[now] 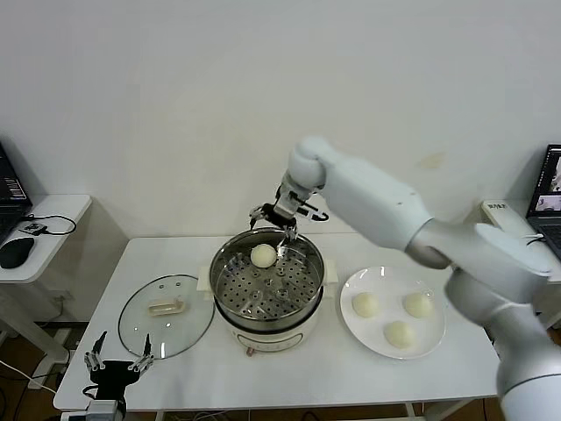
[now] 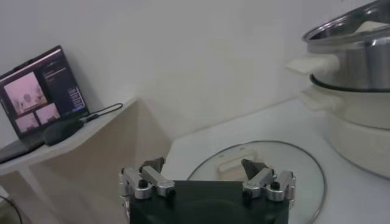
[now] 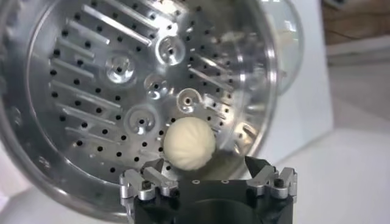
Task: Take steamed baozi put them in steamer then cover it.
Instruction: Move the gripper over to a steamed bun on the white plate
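Note:
The steamer [image 1: 221, 282] stands mid-table, its steel tray [image 3: 91, 103] uncovered. One baozi [image 1: 263, 255] lies on the tray's far side, also seen in the right wrist view as a cream bun [image 3: 189, 145]. My right gripper [image 1: 277, 224] hovers just above and behind it, open, with the bun lying free below the fingertips [image 3: 204, 164]. Three more baozi [image 1: 365, 304] [image 1: 418, 304] [image 1: 399, 333] sit on a white plate [image 1: 351, 331] to the steamer's right. The cover [image 1: 140, 323] lies flat on the table left of the steamer. My left gripper [image 1: 118, 360] waits open at the table's front-left corner, its fingertips [image 2: 203, 165] facing the cover [image 2: 292, 170].
A side desk on the left holds a laptop [image 2: 39, 91], a mouse [image 1: 16, 251] and a cable. Another laptop [image 1: 550, 197] stands at the far right. The steamer's body [image 2: 353, 67] rises close beside the cover. A white wall is behind the table.

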Robot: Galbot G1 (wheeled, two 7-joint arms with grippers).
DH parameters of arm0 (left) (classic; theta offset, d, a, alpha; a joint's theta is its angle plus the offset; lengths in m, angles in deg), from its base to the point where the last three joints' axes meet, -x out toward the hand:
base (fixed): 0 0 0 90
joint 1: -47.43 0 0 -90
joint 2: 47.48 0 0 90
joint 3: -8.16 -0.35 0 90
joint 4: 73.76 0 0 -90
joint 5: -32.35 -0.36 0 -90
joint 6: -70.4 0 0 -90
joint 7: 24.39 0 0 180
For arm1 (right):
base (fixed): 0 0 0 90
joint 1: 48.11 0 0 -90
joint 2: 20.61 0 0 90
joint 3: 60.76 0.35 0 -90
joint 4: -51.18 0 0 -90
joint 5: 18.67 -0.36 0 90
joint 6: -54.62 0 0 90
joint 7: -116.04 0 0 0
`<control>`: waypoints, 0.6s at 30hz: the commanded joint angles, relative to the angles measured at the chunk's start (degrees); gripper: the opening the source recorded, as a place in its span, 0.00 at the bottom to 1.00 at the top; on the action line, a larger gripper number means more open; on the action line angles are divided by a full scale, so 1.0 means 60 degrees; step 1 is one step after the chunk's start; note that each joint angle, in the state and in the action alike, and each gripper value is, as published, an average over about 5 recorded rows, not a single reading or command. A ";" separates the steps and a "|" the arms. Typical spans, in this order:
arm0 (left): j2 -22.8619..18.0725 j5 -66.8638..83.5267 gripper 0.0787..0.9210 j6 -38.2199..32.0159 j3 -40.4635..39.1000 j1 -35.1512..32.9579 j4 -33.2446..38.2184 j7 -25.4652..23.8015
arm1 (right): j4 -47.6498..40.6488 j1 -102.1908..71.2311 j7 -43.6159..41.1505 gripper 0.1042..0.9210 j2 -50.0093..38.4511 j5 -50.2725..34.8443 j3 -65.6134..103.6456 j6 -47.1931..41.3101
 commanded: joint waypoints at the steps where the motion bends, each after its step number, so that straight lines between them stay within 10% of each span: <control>1: 0.0087 0.0031 0.88 0.0038 -0.0042 0.0007 0.0106 -0.0053 | 0.2589 0.0955 -0.0402 0.88 -0.2955 -0.3136 -0.0330 -0.4584; 18: 0.0369 0.0370 0.88 0.0469 -0.0291 0.0014 0.0263 -0.0310 | 0.5465 -0.2833 -0.1140 0.88 -0.7534 -0.1064 0.1961 -0.8370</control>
